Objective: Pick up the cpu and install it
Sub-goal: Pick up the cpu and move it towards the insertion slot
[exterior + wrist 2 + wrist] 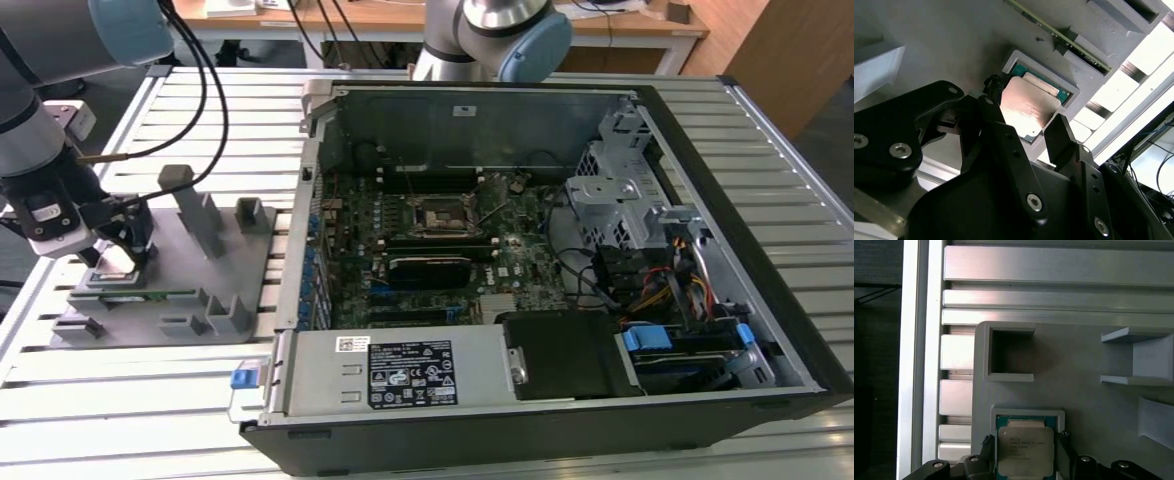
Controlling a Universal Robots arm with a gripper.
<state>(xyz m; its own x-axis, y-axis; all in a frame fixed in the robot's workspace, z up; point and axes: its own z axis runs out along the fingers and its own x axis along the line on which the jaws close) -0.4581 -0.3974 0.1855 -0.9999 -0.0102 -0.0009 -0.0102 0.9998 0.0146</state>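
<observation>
Flat in a square recess of the grey tray lies the cpu, silver top up. The gripper hangs right over it, its fingers clamped on it, one at either side. Both sit at the exterior view's left, beside the open computer case.

A slatted metal table fronts a wooden desk and brown panel.

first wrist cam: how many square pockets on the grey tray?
2. An empty pocket by a corner of the grey tray, and a second pocket holding the cpu at the gripper. More may be hidden.
</observation>
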